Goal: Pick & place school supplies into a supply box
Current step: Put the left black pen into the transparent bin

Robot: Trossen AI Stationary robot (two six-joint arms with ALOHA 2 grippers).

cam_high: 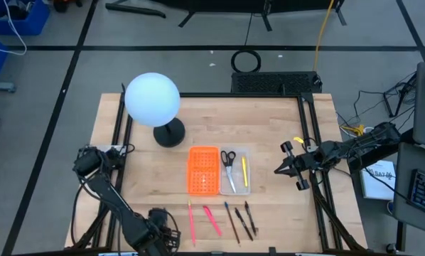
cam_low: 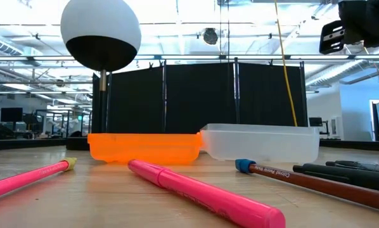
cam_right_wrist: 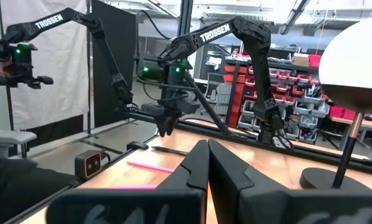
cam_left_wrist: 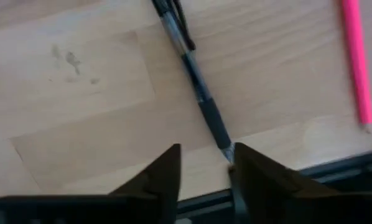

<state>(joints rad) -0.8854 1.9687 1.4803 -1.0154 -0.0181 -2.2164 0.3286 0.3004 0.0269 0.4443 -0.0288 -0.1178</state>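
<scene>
Orange and clear plastic halves of the supply box [cam_high: 205, 171] lie side by side at the centre of the wooden desk [cam_high: 269, 128], the clear tray [cam_low: 260, 142] holding black-handled scissors [cam_high: 228, 161] and a yellow pencil [cam_high: 244, 171]. Along the desk's near edge, in front of the box, a row of loose supplies waits: a pink pencil [cam_high: 192, 222], a pink marker [cam_high: 212, 220], a brown pencil [cam_high: 232, 222] and dark pens [cam_high: 244, 220]. The left end effector [cam_high: 158, 226] hangs low over that near edge beside the pink pencil; its wrist camera shows the two dark fingers [cam_left_wrist: 163, 175] slightly apart and empty, the tip of a black pen [cam_left_wrist: 198, 93] lying just ahead of the gap between them. The right end effector [cam_high: 278, 171] hovers to the right of the box, raised off the desk, its fingers [cam_right_wrist: 195, 168] pressed together on nothing. A white globe lamp [cam_high: 153, 100] stands behind the box.
</scene>
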